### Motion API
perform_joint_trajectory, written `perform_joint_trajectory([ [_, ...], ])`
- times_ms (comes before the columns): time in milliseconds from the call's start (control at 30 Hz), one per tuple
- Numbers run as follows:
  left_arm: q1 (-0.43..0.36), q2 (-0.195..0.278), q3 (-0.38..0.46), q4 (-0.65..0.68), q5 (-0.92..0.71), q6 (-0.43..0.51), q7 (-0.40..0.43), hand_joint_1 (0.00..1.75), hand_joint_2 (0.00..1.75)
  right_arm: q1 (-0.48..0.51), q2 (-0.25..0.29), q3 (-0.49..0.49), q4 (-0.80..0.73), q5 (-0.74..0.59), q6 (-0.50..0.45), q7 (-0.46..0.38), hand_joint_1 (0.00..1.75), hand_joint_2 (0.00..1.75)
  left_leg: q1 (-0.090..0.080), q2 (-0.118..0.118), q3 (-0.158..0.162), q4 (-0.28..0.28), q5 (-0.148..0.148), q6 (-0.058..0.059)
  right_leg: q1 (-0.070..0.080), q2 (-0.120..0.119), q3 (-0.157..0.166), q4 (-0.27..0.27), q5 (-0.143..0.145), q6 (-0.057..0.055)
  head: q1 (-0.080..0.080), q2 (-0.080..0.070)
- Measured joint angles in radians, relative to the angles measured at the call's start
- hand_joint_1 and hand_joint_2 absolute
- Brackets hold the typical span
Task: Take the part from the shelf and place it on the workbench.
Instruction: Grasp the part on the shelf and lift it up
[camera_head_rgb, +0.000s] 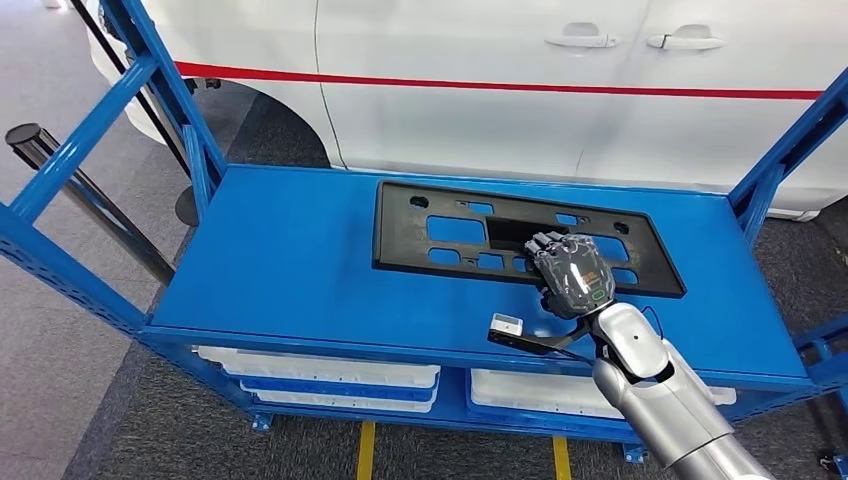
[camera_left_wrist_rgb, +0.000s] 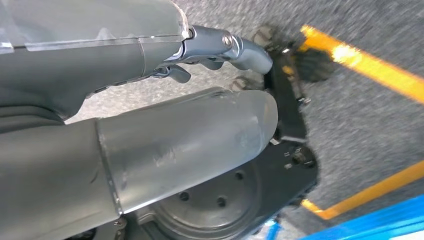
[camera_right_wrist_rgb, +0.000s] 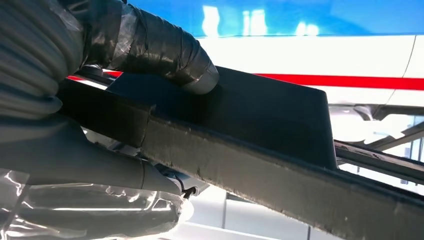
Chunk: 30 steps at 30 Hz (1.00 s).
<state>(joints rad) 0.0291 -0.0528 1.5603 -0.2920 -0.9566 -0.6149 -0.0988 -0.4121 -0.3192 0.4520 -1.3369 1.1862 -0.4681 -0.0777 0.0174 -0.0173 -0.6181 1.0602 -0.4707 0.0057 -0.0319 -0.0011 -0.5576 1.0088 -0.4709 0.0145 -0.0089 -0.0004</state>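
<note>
**A:** so where's this at? The right hand (camera_head_rgb: 568, 272) is clamped on the near edge of the black plastic panel (camera_head_rgb: 470, 235). In the right wrist view fingers sit on top and a thumb wraps under, so it's a real grip. The panel's held up above the top deck of the blue shelf (camera_head_rgb: 290, 260), toward 2 o'clock from the deck's middle.

**B:** I'd call it grasp done, panel lifted. Next it needs a clean carry away from the shelf, keeping that long panel level so the far end doesn't drag or snag on the blue uprights, then a turn to the bench.

**A:** left hand (camera_left_wrist_rgb: 150, 145)?

**B:** hanging over grey carpet with yellow floor lines, fingers loosely curled, holding nothing I can see.

**A:** any bins?

**B:** white trays (camera_head_rgb: 320, 370) on the lower level, around 6 o'clock. Can't see inside them.
</note>
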Motion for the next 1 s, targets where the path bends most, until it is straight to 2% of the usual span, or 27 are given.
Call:
perform_joint_trajectory([
  [33, 0.000, 0.001, 0.000, 0.002, -0.002, 0.000, -0.001, 0.00, 0.00, 0.000, -0.001, 0.000, -0.002, -0.004, 0.001, -0.001, 1.75, 1.75, 0.002, 0.003, -0.016, 0.044, -0.036, -0.003, -0.002, -0.002, -0.003, -0.004, 0.005, -0.007, 0.000, 0.000],
  [100, 0.000, 0.003, 0.000, 0.004, -0.006, 0.000, -0.002, 0.00, 0.00, 0.002, -0.003, 0.000, -0.004, -0.010, 0.007, -0.003, 1.75, 1.75, 0.004, 0.006, -0.059, 0.171, -0.116, -0.008, 0.003, -0.007, -0.014, -0.002, 0.012, -0.014, -0.001, 0.000],
  [133, -0.001, 0.005, 0.000, 0.004, -0.008, 0.000, -0.003, 0.00, 0.00, 0.004, -0.004, 0.000, -0.004, -0.012, 0.010, -0.004, 1.75, 1.75, 0.005, 0.007, -0.072, 0.222, -0.137, -0.010, 0.004, -0.008, -0.021, 0.000, 0.015, -0.014, -0.001, 0.000],
  [167, 0.000, 0.005, 0.000, 0.005, -0.010, 0.000, -0.003, 0.00, 0.00, 0.006, -0.004, 0.000, -0.004, -0.013, 0.014, -0.004, 1.75, 1.75, 0.005, 0.008, -0.070, 0.240, -0.139, -0.012, 0.004, -0.010, -0.028, 0.004, 0.018, -0.013, -0.001, 0.000],
  [200, 0.000, 0.005, 0.000, 0.005, -0.014, 0.001, -0.004, 0.00, 0.00, 0.007, -0.004, 0.000, -0.004, -0.014, 0.015, -0.004, 1.75, 1.75, 0.005, 0.009, -0.047, 0.217, -0.122, -0.013, 0.003, -0.010, -0.035, 0.010, 0.020, -0.011, -0.001, 0.000],
  [233, 0.000, 0.005, 0.000, 0.005, -0.018, 0.001, -0.005, 0.00, 0.00, 0.008, -0.005, 0.000, -0.004, -0.015, 0.017, -0.004, 1.75, 1.75, 0.005, 0.010, -0.009, 0.162, -0.095, -0.012, 0.002, -0.010, -0.042, 0.016, 0.022, -0.009, -0.001, 0.000],
  [300, -0.001, 0.003, 0.000, 0.005, -0.025, 0.000, -0.011, 0.00, 0.00, 0.008, -0.006, 0.000, -0.005, -0.017, 0.018, -0.004, 1.75, 1.75, 0.004, 0.010, 0.069, 0.034, -0.059, -0.008, 0.003, -0.010, -0.056, 0.030, 0.024, -0.002, -0.001, 0.000],
  [333, -0.001, 0.001, 0.000, 0.005, -0.028, -0.001, -0.013, 0.00, 0.00, 0.008, -0.007, 0.000, -0.006, -0.018, 0.019, -0.004, 1.75, 1.75, 0.002, 0.009, 0.087, -0.001, -0.054, -0.005, 0.005, -0.010, -0.061, 0.035, 0.027, 0.003, 0.000, 0.000],
  [433, 0.001, -0.003, 0.000, 0.005, -0.034, -0.006, -0.015, 0.00, 0.00, 0.008, -0.011, 0.000, -0.007, -0.020, 0.021, -0.003, 1.75, 1.75, -0.002, 0.008, 0.082, -0.016, -0.043, 0.011, 0.005, -0.008, -0.069, 0.037, 0.038, 0.026, 0.000, 0.000],
  [467, 0.001, -0.005, 0.000, 0.005, -0.036, -0.007, -0.015, 0.00, 0.00, 0.009, -0.013, 0.000, -0.007, -0.021, 0.021, -0.002, 1.75, 1.75, -0.001, 0.009, 0.076, -0.018, -0.036, 0.020, 0.004, -0.007, -0.074, 0.043, 0.030, 0.032, 0.000, 0.000],
  [500, 0.001, -0.006, 0.000, 0.005, -0.036, -0.009, -0.015, 0.00, 0.00, 0.009, -0.014, 0.000, -0.007, -0.021, 0.022, -0.002, 1.75, 1.75, 0.000, 0.011, 0.069, -0.021, -0.027, 0.030, 0.002, -0.006, -0.084, 0.063, 0.006, 0.036, 0.000, 0.000],
  [533, 0.001, -0.007, 0.000, 0.005, -0.037, -0.011, -0.015, 0.00, 0.00, 0.009, -0.016, 0.000, -0.007, -0.021, 0.023, -0.002, 1.75, 1.75, 0.001, 0.012, 0.060, -0.023, -0.018, 0.039, 0.001, -0.005, -0.098, 0.101, -0.033, 0.038, 0.000, 0.000],
  [600, 0.001, -0.009, 0.000, 0.005, -0.037, -0.013, -0.015, 0.00, 0.00, 0.010, -0.019, 0.000, -0.007, -0.021, 0.025, -0.002, 1.75, 1.75, -0.004, 0.013, 0.038, -0.022, -0.002, 0.049, 0.002, -0.003, -0.138, 0.225, -0.120, 0.041, 0.001, 0.000],
  [633, 0.001, -0.009, 0.000, 0.005, -0.037, -0.013, -0.015, 0.00, 0.00, 0.010, -0.019, 0.000, -0.006, -0.021, 0.026, -0.002, 1.75, 1.75, -0.007, 0.013, 0.026, -0.021, 0.006, 0.050, 0.003, -0.003, -0.151, 0.280, -0.144, 0.042, 0.001, 0.000],
  [667, 0.001, -0.010, 0.000, 0.005, -0.037, -0.013, -0.015, 0.00, 0.00, 0.011, -0.020, 0.000, -0.006, -0.021, 0.027, -0.002, 1.75, 1.75, -0.011, 0.013, 0.015, -0.019, 0.014, 0.051, 0.003, -0.003, -0.150, 0.310, -0.148, 0.041, 0.000, 0.000],
  [700, 0.001, -0.011, 0.000, 0.005, -0.037, -0.014, -0.015, 0.00, 0.00, 0.011, -0.020, 0.000, -0.006, -0.022, 0.028, -0.002, 1.75, 1.75, -0.014, 0.013, 0.004, -0.018, 0.020, 0.051, 0.005, -0.003, -0.131, 0.301, -0.130, 0.037, 0.000, 0.000],
  [733, 0.001, -0.011, 0.000, 0.005, -0.037, -0.014, -0.015, 0.00, 0.00, 0.011, -0.020, 0.000, -0.006, -0.022, 0.028, -0.002, 1.75, 1.75, -0.017, 0.013, -0.005, -0.016, 0.027, 0.051, 0.008, -0.002, -0.091, 0.255, -0.101, 0.030, 0.000, 0.000],
  [767, 0.001, -0.013, 0.000, 0.005, -0.037, -0.014, -0.015, 0.00, 0.00, 0.011, -0.020, 0.000, -0.007, -0.022, 0.029, -0.002, 1.75, 1.75, -0.019, 0.012, -0.011, -0.015, 0.034, 0.050, 0.013, -0.001, -0.041, 0.182, -0.078, 0.019, 0.000, 0.000],
  [800, 0.001, -0.016, 0.000, 0.005, -0.038, -0.015, -0.015, 0.00, 0.00, 0.010, -0.021, 0.000, -0.009, -0.022, 0.029, -0.002, 1.75, 1.75, -0.021, 0.012, -0.017, -0.015, 0.040, 0.047, 0.018, -0.001, 0.007, 0.106, -0.066, 0.009, 0.000, 0.000],
  [833, 0.001, -0.018, 0.000, 0.005, -0.038, -0.016, -0.015, 0.00, 0.00, 0.009, -0.022, 0.000, -0.011, -0.022, 0.029, -0.002, 1.75, 1.75, -0.022, 0.012, -0.020, -0.017, 0.048, 0.043, 0.024, -0.001, 0.041, 0.049, -0.061, 0.001, 0.000, 0.000],
  [867, 0.002, -0.021, 0.000, 0.005, -0.038, -0.017, -0.015, 0.00, 0.00, 0.008, -0.024, 0.000, -0.013, -0.022, 0.029, -0.002, 1.75, 1.75, -0.020, 0.012, -0.022, -0.020, 0.056, 0.037, 0.029, 0.000, 0.058, 0.015, -0.062, -0.006, 0.000, 0.000],
  [933, 0.003, -0.022, 0.000, 0.005, -0.038, -0.017, -0.015, 0.00, 0.00, 0.006, -0.027, 0.000, -0.015, -0.022, 0.029, -0.002, 1.75, 1.75, -0.018, 0.011, -0.023, -0.029, 0.073, 0.024, 0.033, -0.001, 0.059, -0.004, -0.047, -0.015, 0.001, 0.000],
  [967, 0.003, -0.022, 0.000, 0.005, -0.038, -0.017, -0.015, 0.00, 0.00, 0.004, -0.027, 0.000, -0.015, -0.022, 0.029, -0.002, 1.75, 1.75, -0.017, 0.011, -0.026, -0.027, 0.068, 0.018, 0.030, -0.004, 0.055, -0.014, -0.035, -0.020, 0.000, 0.000],
  [1000, 0.003, -0.022, 0.000, 0.005, -0.038, -0.018, -0.015, 0.00, 0.00, 0.003, -0.028, 0.000, -0.016, -0.022, 0.029, -0.002, 1.75, 1.75, -0.018, 0.011, -0.033, -0.015, 0.047, 0.012, 0.027, -0.007, 0.049, -0.023, -0.021, -0.027, 0.000, 0.000],
])
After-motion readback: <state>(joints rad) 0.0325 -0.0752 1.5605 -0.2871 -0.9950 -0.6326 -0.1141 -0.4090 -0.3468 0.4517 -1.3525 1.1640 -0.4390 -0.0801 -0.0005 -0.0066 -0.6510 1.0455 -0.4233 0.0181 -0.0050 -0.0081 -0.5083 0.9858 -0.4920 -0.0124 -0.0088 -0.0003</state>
